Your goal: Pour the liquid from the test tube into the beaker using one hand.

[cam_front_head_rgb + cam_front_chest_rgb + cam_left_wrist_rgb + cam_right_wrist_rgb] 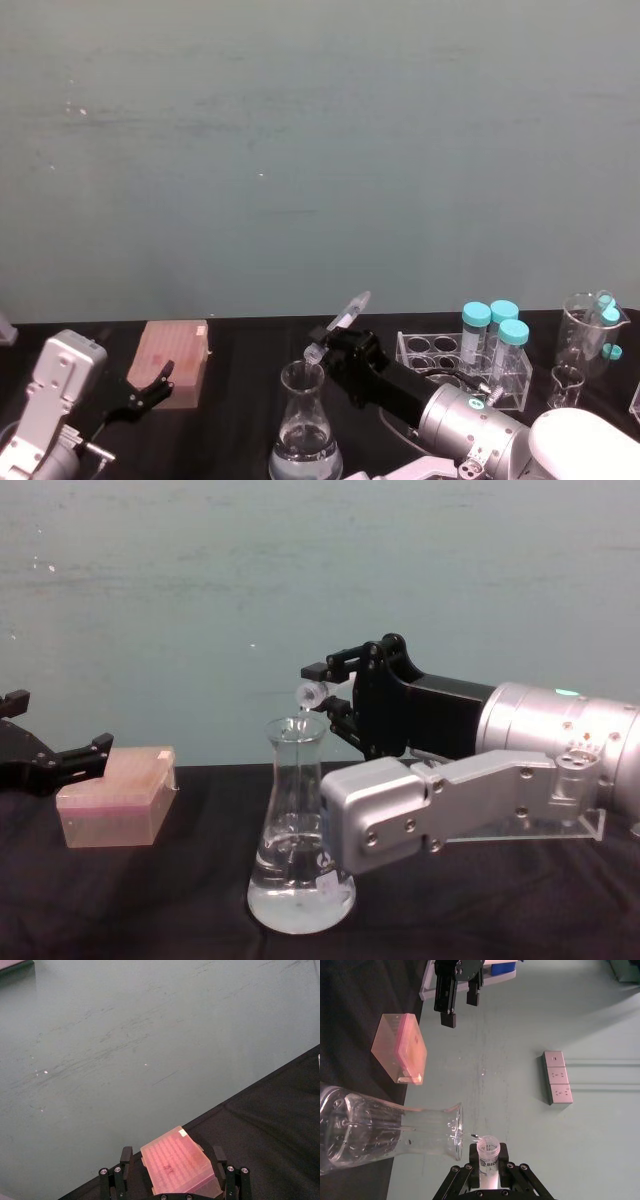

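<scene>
The clear conical beaker [299, 810] stands on the black table, with clear liquid [300, 905] pooled in its wide base. My right gripper [320, 692] is shut on the small test tube [309, 693], tipped so its open mouth sits right at the beaker's rim. In the head view the test tube [350, 308] slopes down toward the beaker [303, 420], tail end raised. In the right wrist view a small drop hangs between the test tube's mouth [488, 1147] and the beaker's lip [457, 1127]. My left gripper [150, 388] rests open at the left beside a pink box.
A pink lidded box [176, 360] sits at the left, behind the left gripper [171, 1160]. A clear rack [430, 352] with three turquoise-capped tubes [497, 335] stands at the right, with more glassware [590, 322] beyond it. A teal wall rises behind the table.
</scene>
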`<move>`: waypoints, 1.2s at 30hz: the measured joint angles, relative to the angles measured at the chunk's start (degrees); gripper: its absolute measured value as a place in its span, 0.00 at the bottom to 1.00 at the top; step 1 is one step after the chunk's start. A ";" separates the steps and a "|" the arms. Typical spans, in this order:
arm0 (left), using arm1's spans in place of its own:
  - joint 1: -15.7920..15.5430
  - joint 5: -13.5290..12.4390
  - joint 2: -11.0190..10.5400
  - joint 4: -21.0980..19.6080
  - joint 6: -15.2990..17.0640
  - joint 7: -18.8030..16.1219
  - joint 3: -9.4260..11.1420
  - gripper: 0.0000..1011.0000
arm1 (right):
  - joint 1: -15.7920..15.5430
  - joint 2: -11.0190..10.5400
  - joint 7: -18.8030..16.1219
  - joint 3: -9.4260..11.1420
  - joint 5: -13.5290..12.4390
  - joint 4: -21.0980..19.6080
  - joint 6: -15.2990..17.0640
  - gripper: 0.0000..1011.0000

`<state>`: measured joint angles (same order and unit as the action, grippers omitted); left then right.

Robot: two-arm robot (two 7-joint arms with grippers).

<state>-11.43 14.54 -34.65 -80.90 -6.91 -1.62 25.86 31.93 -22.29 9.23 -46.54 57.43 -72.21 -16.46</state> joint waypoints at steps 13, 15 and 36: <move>0.00 0.00 0.00 0.00 0.00 0.00 0.00 0.99 | 0.67 -0.56 0.88 -0.96 1.47 0.15 0.36 0.21; 0.00 0.00 0.00 0.00 0.00 0.00 0.00 0.99 | 0.85 -0.62 0.99 -1.11 1.66 0.17 0.39 0.21; 0.00 0.00 0.00 0.00 0.00 0.00 0.00 0.99 | 1.56 -0.59 1.28 -2.29 2.45 0.45 0.81 0.21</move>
<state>-11.43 14.54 -34.65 -80.90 -6.91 -1.62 25.86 33.49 -22.87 10.51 -48.83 59.88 -71.77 -15.64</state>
